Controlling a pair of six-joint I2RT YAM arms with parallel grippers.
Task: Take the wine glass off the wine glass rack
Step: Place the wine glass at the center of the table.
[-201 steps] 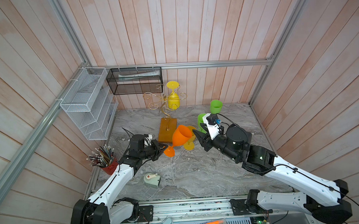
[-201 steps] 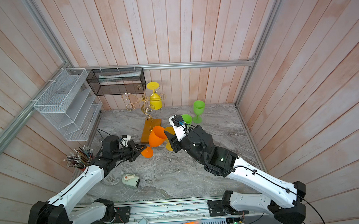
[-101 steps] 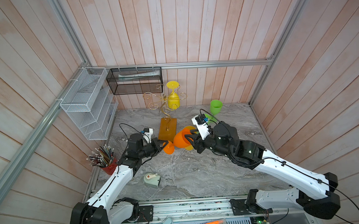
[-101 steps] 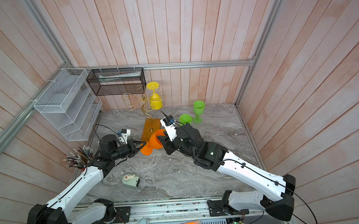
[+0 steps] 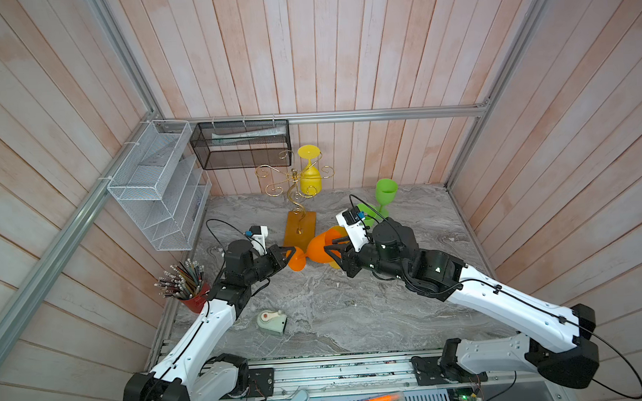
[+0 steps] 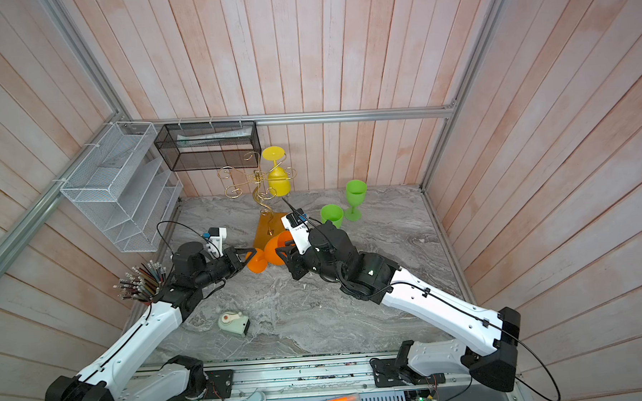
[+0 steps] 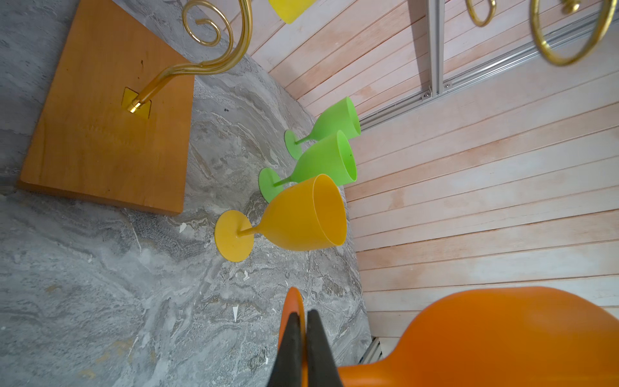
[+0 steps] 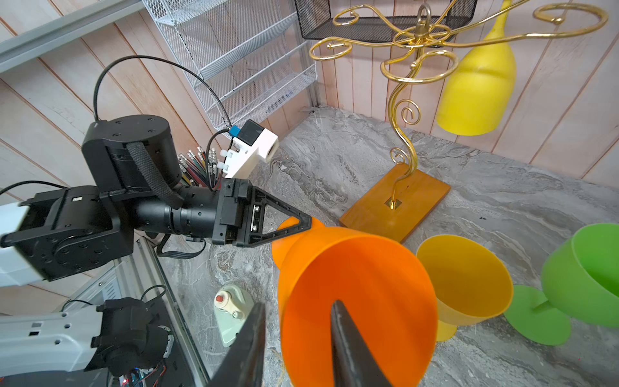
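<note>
The left end effector (image 5: 291, 252) is pinched tight on the flat foot of the orange wine glass (image 5: 319, 248). The left wrist view shows its two dark fingers (image 7: 291, 348) pressed on either face of the disc. The glass lies sideways in the air, clear of the tabletop (image 5: 317, 309) and off the wine glass rack (image 5: 305, 224), which stands just beyond this end effector. That view cuts off much of the bowl at the frame edge.

The right end effector (image 8: 298, 303) stands partly open astride the bowl's rim, one finger inside and one outside. A sliver of tabletop shows between the outer finger and the wall. Whether the inner finger touches cannot be made out. From this side the bowl hides most of the foot.

Beyond the right end effector a yellow glass (image 8: 475, 90) hangs upside down from the rack. An amber glass (image 8: 465, 278) stands just beside the orange bowl and is mostly hidden behind it in the top views. The nearer green glass (image 5: 364, 210) is partly covered by the right wrist camera.
</note>
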